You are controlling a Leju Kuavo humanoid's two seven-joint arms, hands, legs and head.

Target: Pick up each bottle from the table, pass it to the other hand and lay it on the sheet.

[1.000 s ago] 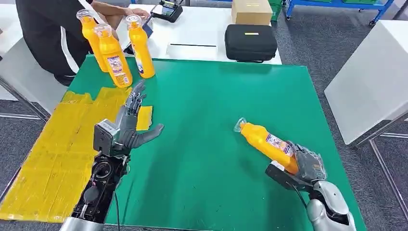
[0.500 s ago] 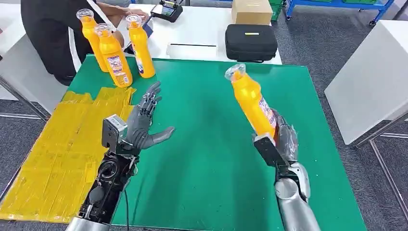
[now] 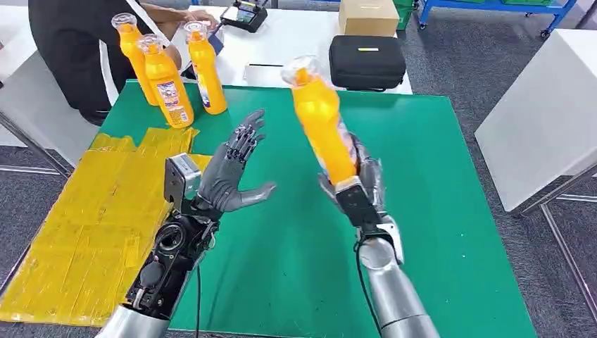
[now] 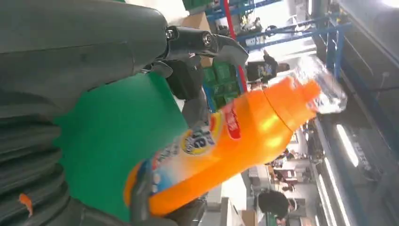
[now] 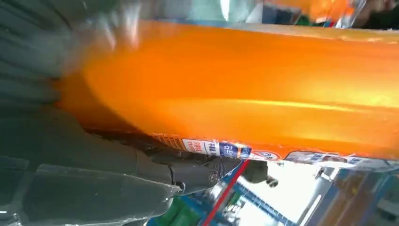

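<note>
— Right hand (image 3: 362,184) is clamped round the base of the bottle (image 3: 320,120), neck up, so the body is free to take?

— Yes. I've got the left hand (image 3: 232,172) just beside it, fingers spread, palm facing the bottle. Beyond that hand, three bottles (image 3: 165,74) wait upright on the counter (image 3: 436,211); the sheet (image 3: 77,225) lies on its outer side.

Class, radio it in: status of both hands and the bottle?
Right hand gripping orange bottle, raised above green table. Left hand open, apart from it. Gap between clear.
</note>
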